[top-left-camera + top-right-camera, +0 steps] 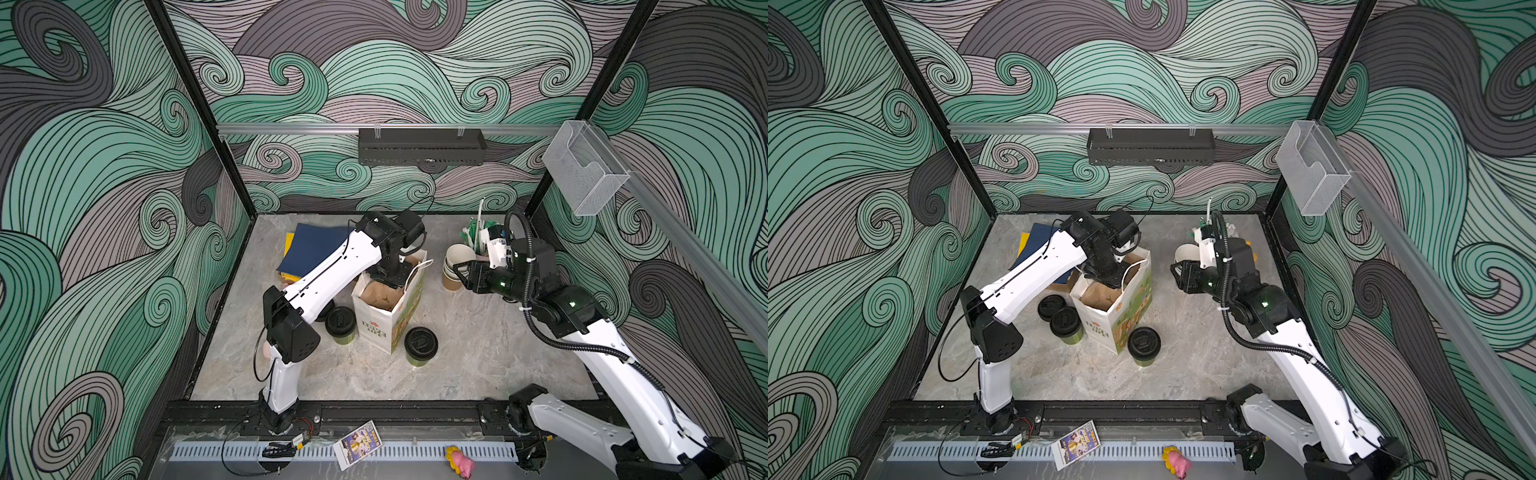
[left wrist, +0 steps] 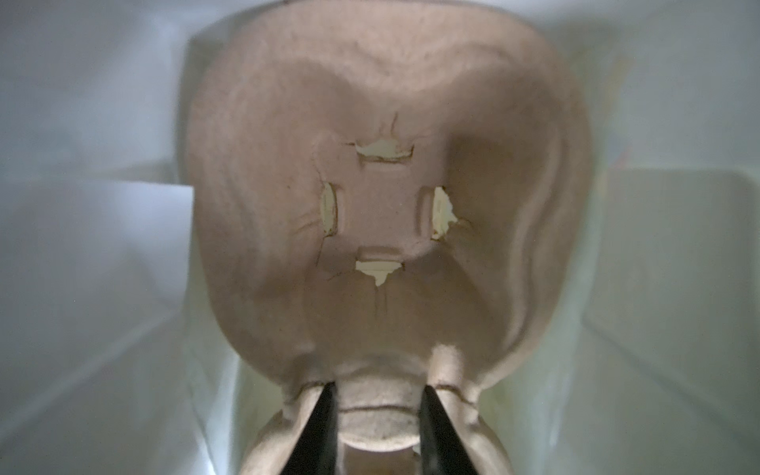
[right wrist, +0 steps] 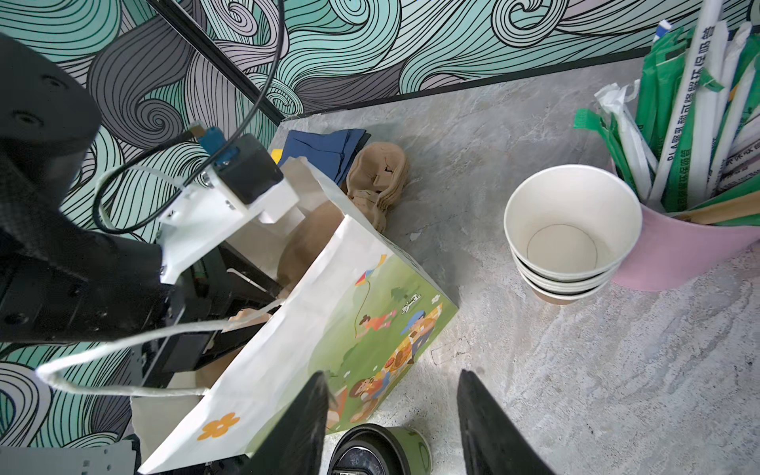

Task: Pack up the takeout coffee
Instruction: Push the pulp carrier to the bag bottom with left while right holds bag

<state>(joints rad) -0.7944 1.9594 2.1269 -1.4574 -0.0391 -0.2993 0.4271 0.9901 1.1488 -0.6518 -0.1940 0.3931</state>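
Lidded cup (image 1: 420, 345) beside bag (image 1: 386, 332); well apart from right claw (image 1: 459, 274).

A printed paper bag (image 1: 384, 328) stands open, a brown pulp carrier (image 2: 382, 205) inside it. Behind it lie dark blue sheets (image 1: 311, 249) (stacked on yellow); a pink straw cup (image 3: 678, 255) stands to its right.

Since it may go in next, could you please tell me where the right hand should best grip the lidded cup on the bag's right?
I would grip the lidded cup by its green wall just under the black lid, the right hand coming from the right. It stands upright and round, and the bag crowds its other side.
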